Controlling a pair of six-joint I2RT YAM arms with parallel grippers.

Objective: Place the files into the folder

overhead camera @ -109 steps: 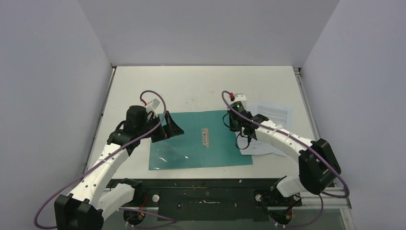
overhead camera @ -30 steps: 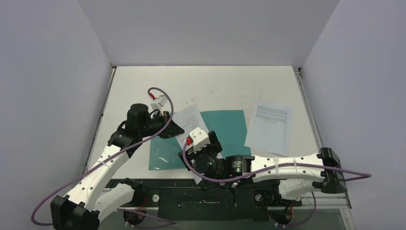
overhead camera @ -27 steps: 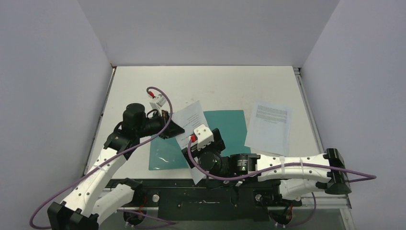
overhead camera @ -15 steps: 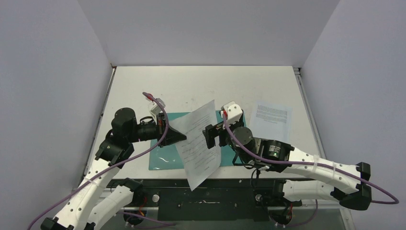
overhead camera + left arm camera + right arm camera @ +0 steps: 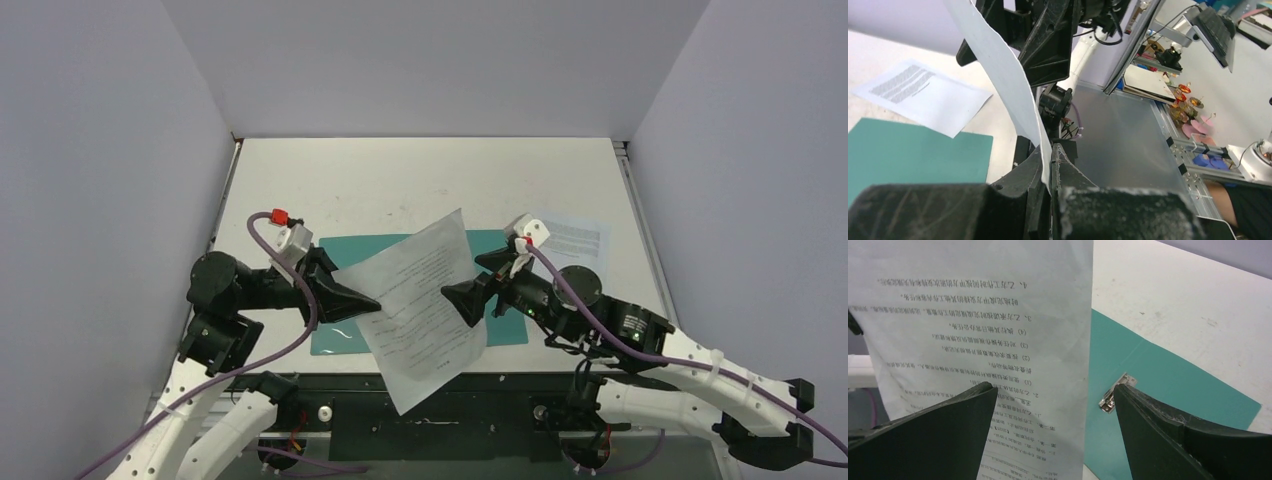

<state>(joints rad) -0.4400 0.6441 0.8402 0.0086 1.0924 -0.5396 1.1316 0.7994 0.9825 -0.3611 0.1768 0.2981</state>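
Note:
A white printed file sheet hangs in the air above the teal folder, which lies open and flat on the table. My left gripper is shut on the sheet's left edge; the left wrist view shows the paper pinched between the jaws. My right gripper stands open at the sheet's right edge. In the right wrist view the paper reaches between the spread fingers, untouched, with the folder behind. A second printed sheet lies on the table right of the folder.
A metal clip sits on the folder's middle fold. The white table stretches back to grey walls on three sides. A black rail runs along the near edge between the arm bases.
The left gripper has closed on the sheet and lifted it higher. The right arm rose from the folder's right side to the sheet's right edge, jaws open.

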